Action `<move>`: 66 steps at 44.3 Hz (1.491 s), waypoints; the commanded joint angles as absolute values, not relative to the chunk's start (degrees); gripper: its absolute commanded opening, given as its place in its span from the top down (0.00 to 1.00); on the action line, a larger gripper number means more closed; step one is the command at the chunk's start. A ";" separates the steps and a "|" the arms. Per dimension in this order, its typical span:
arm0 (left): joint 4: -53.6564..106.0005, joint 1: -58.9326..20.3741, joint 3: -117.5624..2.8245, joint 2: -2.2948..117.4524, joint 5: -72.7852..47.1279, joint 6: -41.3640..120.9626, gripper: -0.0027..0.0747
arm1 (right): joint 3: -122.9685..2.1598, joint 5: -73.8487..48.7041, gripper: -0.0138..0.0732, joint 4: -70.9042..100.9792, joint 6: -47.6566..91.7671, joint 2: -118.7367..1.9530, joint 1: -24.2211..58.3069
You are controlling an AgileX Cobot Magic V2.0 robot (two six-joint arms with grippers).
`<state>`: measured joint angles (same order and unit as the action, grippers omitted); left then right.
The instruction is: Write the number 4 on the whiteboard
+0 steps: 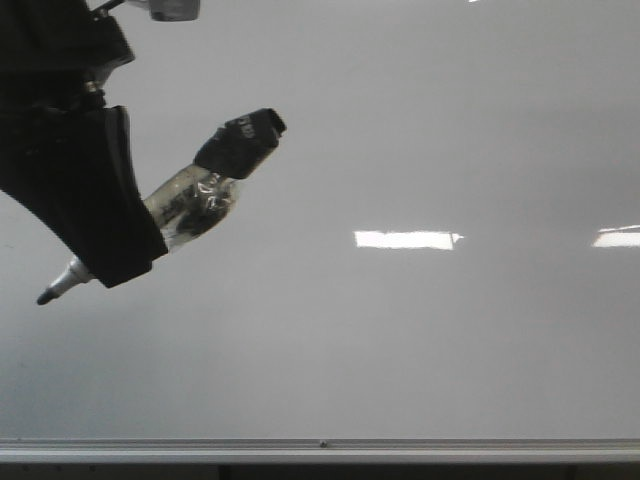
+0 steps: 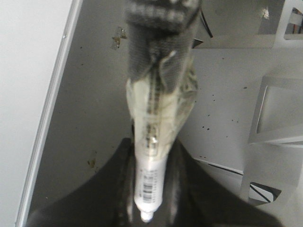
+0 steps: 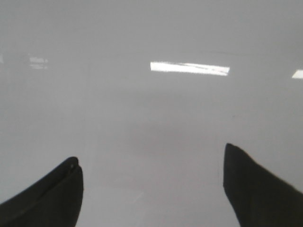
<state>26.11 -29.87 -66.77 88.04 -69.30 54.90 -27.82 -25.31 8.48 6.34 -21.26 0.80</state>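
Whiteboard (image 1: 400, 330) fills the front view, glossy and rigid, its silver rail (image 1: 320, 446) along the bottom edge; no stroke of the number 4 shows on it. A marker (image 1: 175, 215), light and stiff but probably slick, is wrapped in clear tape, which likely helps the hold. The left gripper (image 2: 150, 189) is clamped on the barrel near the nib end, the marker tilted with its tip (image 1: 45, 297) low and to the left. The right gripper (image 3: 151, 189) faces bare board, jaws spread, holding nothing.

Glossy whiteboard (image 1: 420, 330) (silver metal rail (image 1: 320, 445) below); the marker (image 1: 190, 205) is tape-wrapped plastic with a matt black cap.
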 commanded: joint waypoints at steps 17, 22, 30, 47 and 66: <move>28.72 -36.74 -69.44 85.62 -72.54 60.96 0.99 | -45.02 -43.60 0.13 34.30 38.02 -44.91 18.70; 28.72 -36.74 -69.44 85.62 -72.54 61.57 0.99 | -49.00 -49.83 0.13 43.00 47.93 -51.00 22.64; 29.03 -36.74 -69.44 85.62 -72.54 62.19 0.99 | -53.13 -52.79 0.13 49.55 55.09 -60.78 25.26; 30.40 -36.74 -69.44 85.62 -72.44 62.19 0.99 | -58.91 -49.66 0.13 52.11 59.28 -76.87 32.48; 30.90 -36.74 -69.44 85.62 -72.44 62.19 0.99 | -59.92 -51.96 0.87 52.70 59.28 -78.76 33.09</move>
